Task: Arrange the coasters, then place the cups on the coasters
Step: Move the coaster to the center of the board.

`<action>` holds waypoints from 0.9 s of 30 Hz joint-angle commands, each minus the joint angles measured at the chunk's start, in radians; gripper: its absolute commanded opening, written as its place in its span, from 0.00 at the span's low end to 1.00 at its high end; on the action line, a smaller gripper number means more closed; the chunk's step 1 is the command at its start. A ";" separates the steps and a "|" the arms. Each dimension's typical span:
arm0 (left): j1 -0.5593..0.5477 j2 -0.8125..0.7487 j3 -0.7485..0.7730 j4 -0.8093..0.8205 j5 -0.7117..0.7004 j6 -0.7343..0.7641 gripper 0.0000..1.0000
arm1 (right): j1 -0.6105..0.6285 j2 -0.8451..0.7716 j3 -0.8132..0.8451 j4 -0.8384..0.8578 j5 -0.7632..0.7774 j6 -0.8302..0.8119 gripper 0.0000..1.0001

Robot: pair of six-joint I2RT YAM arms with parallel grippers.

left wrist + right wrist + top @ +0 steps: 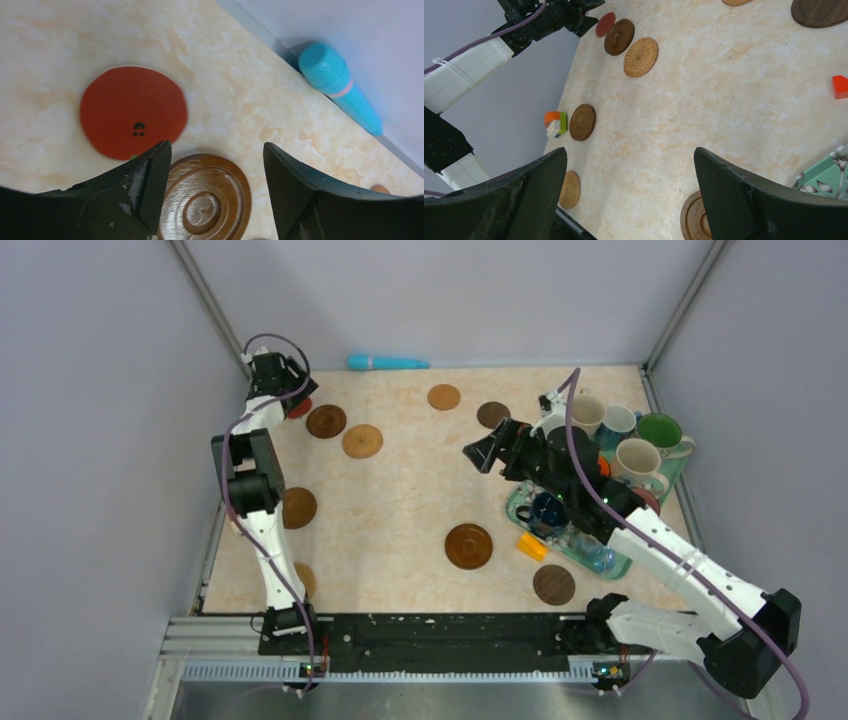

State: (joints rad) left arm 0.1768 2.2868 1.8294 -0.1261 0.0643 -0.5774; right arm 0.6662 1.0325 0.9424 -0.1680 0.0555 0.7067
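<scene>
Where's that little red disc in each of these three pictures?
Top view: red coaster, upper left, partly hidden.
Left wrist: left of centre.
Right wrist: top edge, left of middle.
Shared landmark: the ringed brown coaster beside it.

My top camera sits high behind the arms [660,545] and looks down on the whole table [400,500]. My left wrist camera is very close to the far left corner, looking down at the red coaster [132,112] and a ringed brown coaster [207,200]. My right wrist camera looks across the table from farther off and sees those same two, as does the top one.
</scene>
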 commanded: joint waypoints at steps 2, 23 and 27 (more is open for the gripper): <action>-0.010 -0.026 -0.002 0.111 0.156 -0.035 0.72 | -0.007 0.018 0.011 0.030 0.005 -0.017 0.97; -0.083 -0.037 -0.104 0.044 0.171 -0.073 0.67 | -0.007 0.005 -0.010 0.009 0.004 -0.046 0.96; -0.105 -0.028 -0.101 0.034 0.179 -0.073 0.67 | -0.007 -0.003 -0.010 0.006 0.013 -0.058 0.96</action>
State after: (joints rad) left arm 0.0933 2.2868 1.7317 -0.0978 0.2241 -0.6418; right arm 0.6662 1.0557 0.9291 -0.1761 0.0559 0.6727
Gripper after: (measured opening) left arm 0.669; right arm 0.965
